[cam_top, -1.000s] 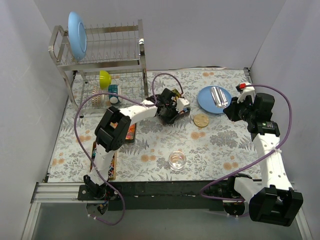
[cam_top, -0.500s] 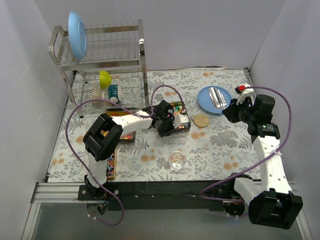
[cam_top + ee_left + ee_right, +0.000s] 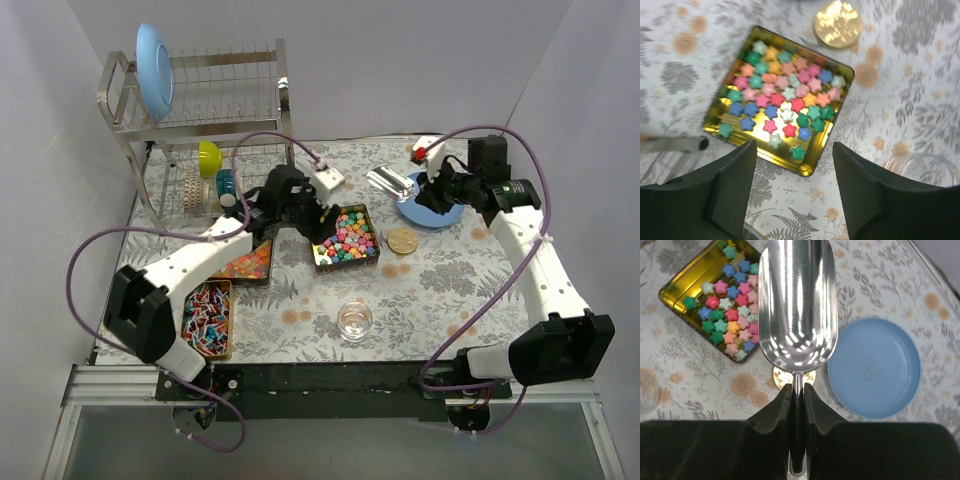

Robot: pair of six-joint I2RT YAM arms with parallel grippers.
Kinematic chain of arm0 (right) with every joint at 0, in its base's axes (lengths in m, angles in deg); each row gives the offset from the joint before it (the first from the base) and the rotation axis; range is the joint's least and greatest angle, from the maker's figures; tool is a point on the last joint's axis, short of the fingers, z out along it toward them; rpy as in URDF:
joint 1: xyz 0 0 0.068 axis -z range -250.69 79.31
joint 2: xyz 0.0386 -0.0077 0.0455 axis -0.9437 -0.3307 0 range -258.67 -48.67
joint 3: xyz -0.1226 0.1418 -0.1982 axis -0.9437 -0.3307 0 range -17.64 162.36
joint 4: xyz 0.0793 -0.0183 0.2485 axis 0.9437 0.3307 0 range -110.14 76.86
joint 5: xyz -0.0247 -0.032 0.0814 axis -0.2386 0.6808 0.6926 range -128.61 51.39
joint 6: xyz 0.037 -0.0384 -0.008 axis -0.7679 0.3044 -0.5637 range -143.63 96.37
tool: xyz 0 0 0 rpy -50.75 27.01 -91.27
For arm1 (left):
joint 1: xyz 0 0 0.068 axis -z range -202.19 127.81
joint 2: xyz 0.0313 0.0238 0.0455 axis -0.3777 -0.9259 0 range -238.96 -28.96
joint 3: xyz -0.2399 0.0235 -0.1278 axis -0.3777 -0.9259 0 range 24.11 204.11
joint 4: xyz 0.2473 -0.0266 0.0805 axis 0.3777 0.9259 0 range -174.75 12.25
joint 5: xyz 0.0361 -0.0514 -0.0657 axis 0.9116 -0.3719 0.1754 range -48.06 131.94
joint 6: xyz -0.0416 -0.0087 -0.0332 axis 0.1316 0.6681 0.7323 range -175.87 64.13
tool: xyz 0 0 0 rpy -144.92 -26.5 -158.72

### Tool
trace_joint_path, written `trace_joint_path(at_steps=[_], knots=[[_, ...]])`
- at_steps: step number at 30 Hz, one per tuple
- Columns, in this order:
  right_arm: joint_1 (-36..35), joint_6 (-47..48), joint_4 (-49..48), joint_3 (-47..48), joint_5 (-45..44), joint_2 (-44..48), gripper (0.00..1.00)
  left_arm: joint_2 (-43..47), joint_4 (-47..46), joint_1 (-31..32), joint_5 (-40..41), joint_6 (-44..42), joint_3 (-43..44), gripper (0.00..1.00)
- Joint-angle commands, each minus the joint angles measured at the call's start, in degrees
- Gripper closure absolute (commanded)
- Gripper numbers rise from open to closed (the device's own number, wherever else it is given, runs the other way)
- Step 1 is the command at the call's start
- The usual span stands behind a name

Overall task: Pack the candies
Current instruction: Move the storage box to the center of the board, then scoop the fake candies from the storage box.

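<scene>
The candies [image 3: 346, 237] are small stars in mixed bright colours, filling an open gold tin [image 3: 318, 262] at the table's middle. They also show in the left wrist view as candies [image 3: 784, 102] and in the right wrist view as candies [image 3: 730, 305]. My left gripper [image 3: 308, 218] hovers open just left of the tin, and in its own view the left gripper [image 3: 794, 200] has tablecloth and the tin's near corner between its fingers. My right gripper [image 3: 432, 190] is shut on the handle of a shiny metal scoop [image 3: 390, 180]. The right gripper [image 3: 797, 405] holds the scoop [image 3: 796, 305] empty above the table.
A blue plate [image 3: 428, 214] lies under the right gripper, a round gold lid [image 3: 402, 240] beside it. A small glass bowl [image 3: 354, 319] stands near the front. Two more tins [image 3: 247, 262] [image 3: 207, 318] sit on the left. A dish rack [image 3: 200, 130] fills the back left.
The left gripper has pulled back from over the tin and opened, uncovering the candies. The right gripper has carried the scoop left from above the blue plate.
</scene>
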Motion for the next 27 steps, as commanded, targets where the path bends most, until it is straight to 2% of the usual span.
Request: trace_joint_path(at_steps=[1,4,6,10,11,13,14,15,18,20,22,27], knots=[[-5.5,16.8,16.4,13.0,-2.8,-6.6,0.99,10.6,-2.7,-4.3,0.2,15.6,-7.7,0.39],[-6.8,24.6,24.5,20.3,-4.2,-12.9,0.99,13.5,-4.2,-5.4,1.6,18.9,-13.8,0.4],[-8.5,28.6,30.4,25.9,-5.5,-16.2,0.99,13.6,-3.3,-6.6,-1.7,19.3,-15.5,0.4],[-12.2,40.8,37.1,32.3,-11.8,-23.8,0.99,12.7,-1.9,-12.4,-2.6,24.1,-17.4,0.53],[-14.1,42.1,37.8,33.3,-13.7,-24.8,0.99,12.2,-1.7,-13.1,-2.7,26.0,-17.7,0.69],[-16.7,44.2,38.7,35.3,-19.1,-27.6,0.99,12.4,-2.3,-13.6,-3.5,27.1,-18.5,0.88],[-17.6,45.8,38.6,35.7,-21.2,-28.3,0.99,12.5,-4.1,-13.6,-4.4,29.0,-19.4,1.0],[-18.6,46.4,38.4,36.0,-26.4,-29.9,0.99,12.8,-5.2,-13.6,-5.8,30.3,-21.3,1.0],[-21.4,47.4,39.1,40.9,-33.2,-33.9,0.99,13.3,-11.6,-13.5,-8.3,35.3,-26.8,1.0],[-23.0,48.9,39.0,43.0,-37.0,-35.1,0.99,13.7,-16.5,-13.4,-7.4,37.4,-29.3,1.0],[-24.3,51.6,38.5,44.4,-41.6,-36.9,0.99,14.1,-17.5,-13.4,-6.7,40.1,-31.5,1.0],[-27.0,53.4,39.0,50.3,-50.4,-42.3,0.99,12.1,-21.7,-13.4,-7.0,41.8,-32.1,1.0]])
